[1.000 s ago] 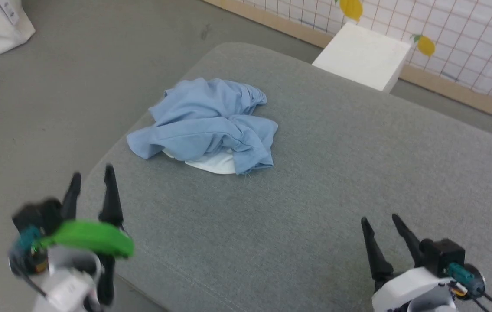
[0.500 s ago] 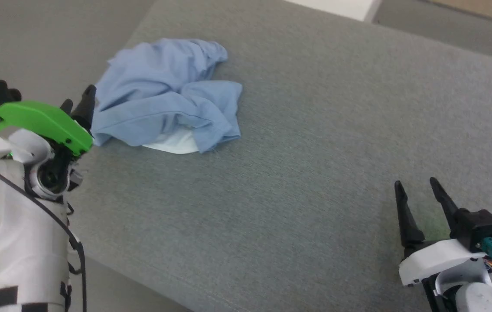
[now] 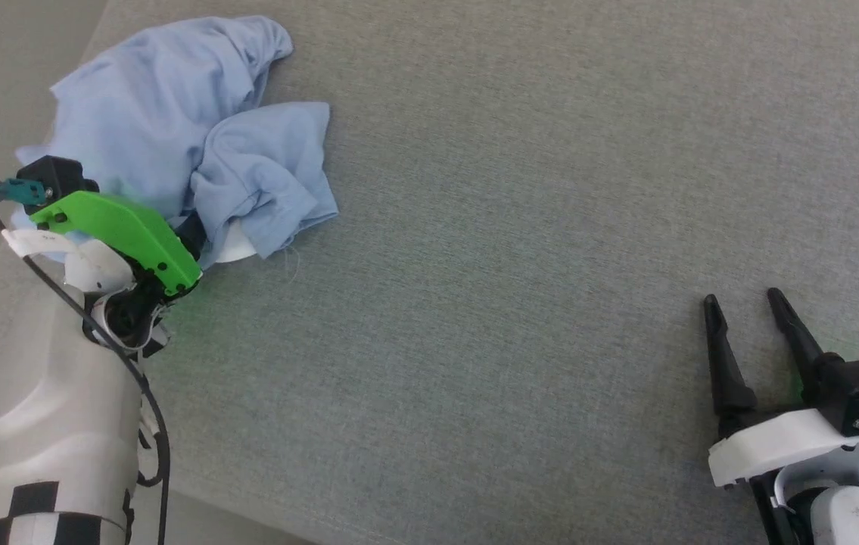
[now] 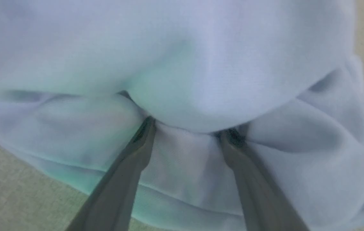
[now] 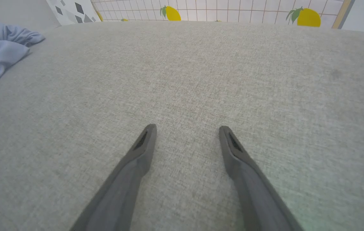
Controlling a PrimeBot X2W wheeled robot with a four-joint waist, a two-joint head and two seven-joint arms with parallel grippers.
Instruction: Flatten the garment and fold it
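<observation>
A: What is the big thing here?
B: A wide grey cushion (image 3: 520, 250). Past its far edge is a wall (image 5: 252, 12) with yellow lemons (image 5: 307, 16) on it.
A: Where is the shirt?
B: The blue shirt (image 3: 149, 113) lies in a crumpled heap at the far left of the cushion, close to its edge.
A: What are the claws doing?
B: The left claw (image 4: 190, 126) is wide open. Its two fingers (image 4: 127, 173) poke into the near side of the heap, with a bump of cloth between them. It has not pinched anything yet. The right claw (image 3: 742, 297) is wide open too, has nothing in it, and hangs over bare cushion, well apart from the shirt.
A: So which step is this?
B: I think the very first one: getting hold of the shirt so it can be spread out.
A: And next?
B: The left claw should squeeze shut on that bump. Then, I guess, the right claw must come over and take another edge, so both can pull the shirt flat.
</observation>
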